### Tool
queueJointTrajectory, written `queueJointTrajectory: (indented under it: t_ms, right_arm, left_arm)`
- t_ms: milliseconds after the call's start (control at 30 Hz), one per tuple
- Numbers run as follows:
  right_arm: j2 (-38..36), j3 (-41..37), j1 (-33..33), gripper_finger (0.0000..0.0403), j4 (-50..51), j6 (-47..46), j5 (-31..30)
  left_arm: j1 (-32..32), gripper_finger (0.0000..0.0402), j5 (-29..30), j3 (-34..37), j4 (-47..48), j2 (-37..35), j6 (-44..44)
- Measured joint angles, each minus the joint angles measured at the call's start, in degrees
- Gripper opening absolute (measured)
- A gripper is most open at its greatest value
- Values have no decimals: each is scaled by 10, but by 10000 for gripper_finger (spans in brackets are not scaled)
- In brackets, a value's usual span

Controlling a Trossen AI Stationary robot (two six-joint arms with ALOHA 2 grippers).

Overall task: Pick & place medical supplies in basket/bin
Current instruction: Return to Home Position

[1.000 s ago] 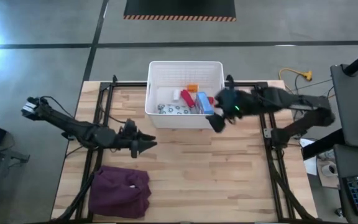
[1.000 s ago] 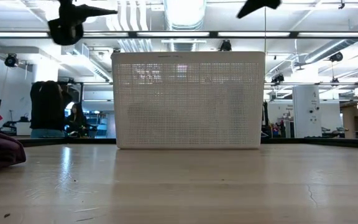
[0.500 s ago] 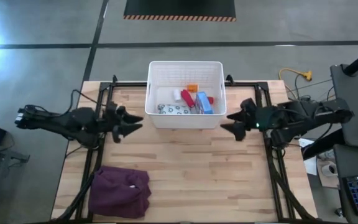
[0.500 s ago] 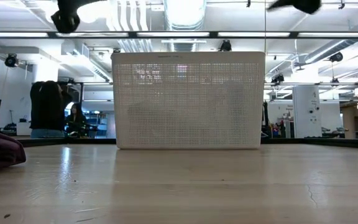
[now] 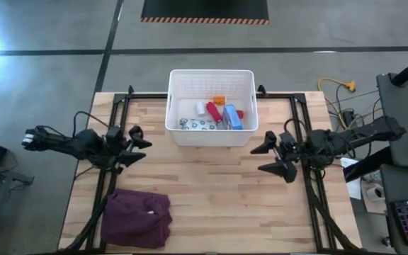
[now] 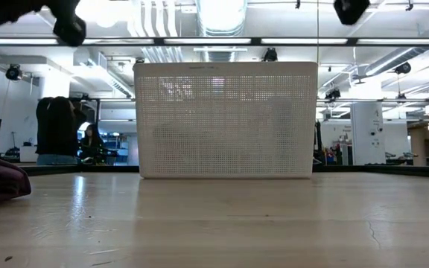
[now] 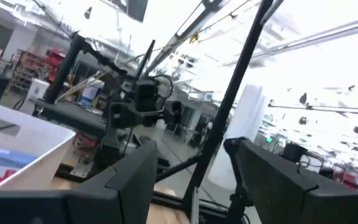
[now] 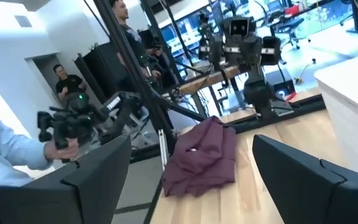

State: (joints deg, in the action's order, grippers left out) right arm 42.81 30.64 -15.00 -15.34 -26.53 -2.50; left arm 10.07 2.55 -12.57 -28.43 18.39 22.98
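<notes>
— What lies nearest on the pale wooden table (image 5: pixel 211 191)?

— A crumpled maroon cloth (image 5: pixel 137 218), at the near left corner, well apart from everything else.

— And the claws?

— The right gripper (image 5: pixel 258 160) hangs above the right side of the table, a little nearer than the basket's front wall. Its two dark fingers are spread wide, with nothing between them, and they touch nothing. The left gripper (image 5: pixel 140 138) is over the left side, beside the basket's near left corner but apart from it. Its fingers are parted too, and it is just as empty.

— So where are the supplies?

— All in the white rectangular plastic basket (image 5: pixel 211 71) with slotted sides and a rolled rim, which stands upright at the far middle of the table. A pale grey-green patterned packet (image 5: pixel 199 125) lies along its near wall. To the right of that is the blue first-aid box (image 5: pixel 233 117), lying at a slant; the left wrist view catches its red cross. A red bottle (image 5: pixel 212 111) rests just beside the box, a small white piece (image 5: pixel 200 108) lies to the bottle's left, and a small orange piece (image 5: pixel 219 100) lies farther back.

— Anything beyond the table?

— In the low view, a person in dark clothes (image 6: pixel 54 126) is in the room behind.
</notes>
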Motion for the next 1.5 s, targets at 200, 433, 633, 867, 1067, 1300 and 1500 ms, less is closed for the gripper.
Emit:
queueJointTrajectory:
  t_ms: [200,433,633,867,1067,1300,1500]
  right_arm:
    - [-89,-70,0,327,-10,6,0]
    - [-174,-128,0,327,-37,50,-1]
    - [-219,-183,0,327,-59,27,-2]
    - [-248,-276,0,327,-199,63,-1]
    - [-262,-300,0,327,-230,94,2]
    - [-258,-301,34,327,-161,76,-52]
    - [-256,-301,128,327,-164,67,11]
  left_arm:
    - [-1,212,0,85,-3,-102,6]
    - [-26,212,8,113,84,-182,-8]
    - [-48,212,7,74,204,-163,4]
    - [-61,212,9,27,328,-171,-15]
    - [-63,212,11,23,330,-181,-19]
    - [-65,212,24,26,326,-182,-5]
    - [-67,212,25,26,328,-182,0]
